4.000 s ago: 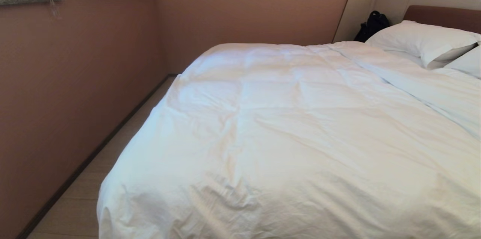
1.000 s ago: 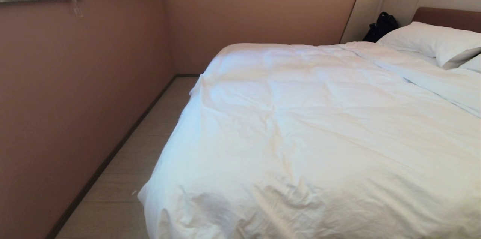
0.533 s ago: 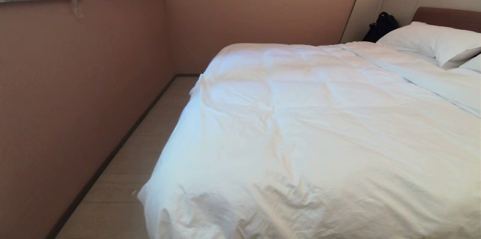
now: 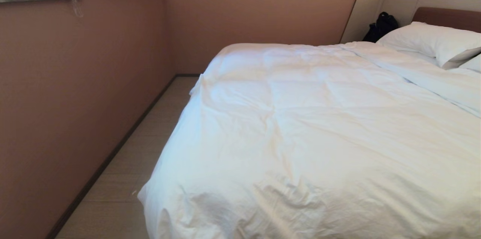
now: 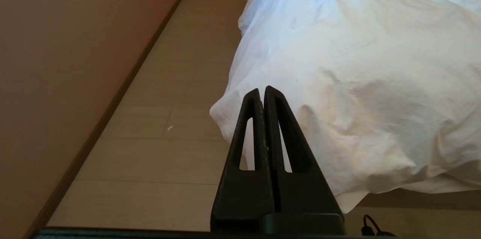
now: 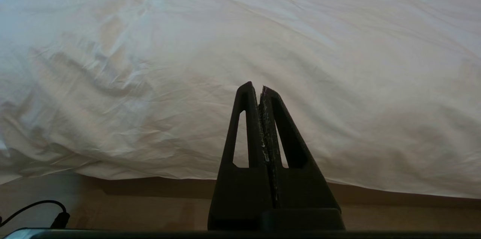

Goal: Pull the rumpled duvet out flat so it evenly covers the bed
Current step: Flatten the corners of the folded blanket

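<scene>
Bed (image 4: 443, 15) w/ white duvet (image 4: 319, 130) spread over mattress, two pillows (image 4: 432, 41) at headboard end.

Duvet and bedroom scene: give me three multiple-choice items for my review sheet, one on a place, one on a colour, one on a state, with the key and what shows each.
1. Where is the black bag?
A. on the floor beside the wall
B. at the head of the bed, beside the pillow
C. on top of the duvet

2. What colour is the duvet?
A. white
B. grey
C. brown

3. How do the left gripper's jaws stand?
A. wide open
B. shut on the duvet
C. shut, holding nothing

Key:
1 B: the black bag sits against the beige surround next to the pillow.
2 A: the duvet is white all over where it covers the bed.
3 C: in the left wrist view the left gripper has its jaws pressed together, short of the duvet's corner, with no cloth between them.
</scene>
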Robot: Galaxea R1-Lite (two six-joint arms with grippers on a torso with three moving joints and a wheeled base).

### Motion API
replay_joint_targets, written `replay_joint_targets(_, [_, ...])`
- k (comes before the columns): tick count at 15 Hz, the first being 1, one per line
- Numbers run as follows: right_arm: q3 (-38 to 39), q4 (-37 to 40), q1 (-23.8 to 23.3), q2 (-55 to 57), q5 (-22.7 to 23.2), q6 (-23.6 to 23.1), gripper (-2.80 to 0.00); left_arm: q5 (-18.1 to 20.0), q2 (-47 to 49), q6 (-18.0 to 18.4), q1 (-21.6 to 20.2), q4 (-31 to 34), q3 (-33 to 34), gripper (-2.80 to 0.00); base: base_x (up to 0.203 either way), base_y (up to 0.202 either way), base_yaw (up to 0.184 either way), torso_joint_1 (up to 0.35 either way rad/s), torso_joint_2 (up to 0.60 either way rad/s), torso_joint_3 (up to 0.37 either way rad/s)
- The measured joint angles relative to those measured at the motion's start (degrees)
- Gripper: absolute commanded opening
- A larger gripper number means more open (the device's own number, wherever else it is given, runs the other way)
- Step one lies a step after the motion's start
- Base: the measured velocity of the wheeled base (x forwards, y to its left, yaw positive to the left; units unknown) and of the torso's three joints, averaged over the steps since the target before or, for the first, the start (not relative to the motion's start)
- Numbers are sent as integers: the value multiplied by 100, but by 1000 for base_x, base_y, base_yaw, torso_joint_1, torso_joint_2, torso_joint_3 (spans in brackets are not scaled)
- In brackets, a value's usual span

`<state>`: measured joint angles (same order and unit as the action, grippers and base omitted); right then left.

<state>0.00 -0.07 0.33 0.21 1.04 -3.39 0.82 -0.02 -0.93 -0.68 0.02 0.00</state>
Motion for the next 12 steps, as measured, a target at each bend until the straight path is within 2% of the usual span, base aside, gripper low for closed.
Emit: replay_joint_targets(12, [0, 0, -2, 0, 0, 1, -280, -5, 0, 9, 0, -2, 0, -280, 0, 0, 0, 0, 0, 0])
